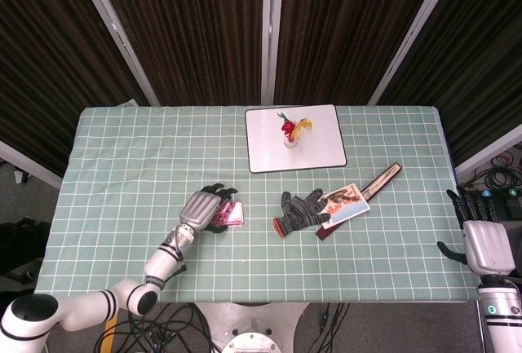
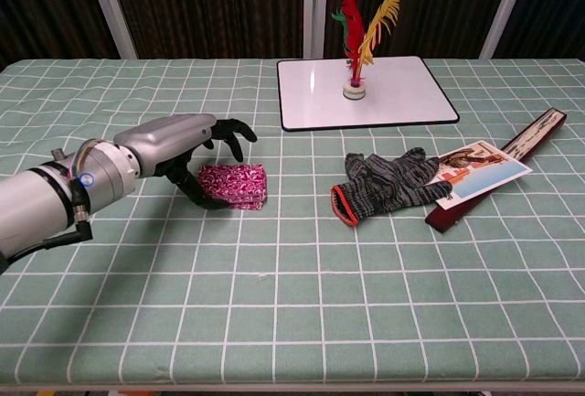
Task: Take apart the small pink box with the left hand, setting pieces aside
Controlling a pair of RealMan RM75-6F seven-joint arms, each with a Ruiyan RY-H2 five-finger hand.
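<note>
My right hand (image 1: 484, 243) hangs off the table's near right corner, fingers apart and holding nothing; my left hand (image 2: 183, 144) arches over the left end of the small pink box (image 2: 236, 185), which lies closed left of centre about midway between the near and far edges of the table (image 2: 292, 323), thumb at its front, though I cannot tell whether I grip it. Right of it lie a striped glove (image 2: 388, 181), a picture card (image 2: 475, 165) and a dark strip (image 2: 512, 154); further back a white board (image 2: 366, 94) carries a feathered shuttlecock (image 2: 361, 39).
</note>
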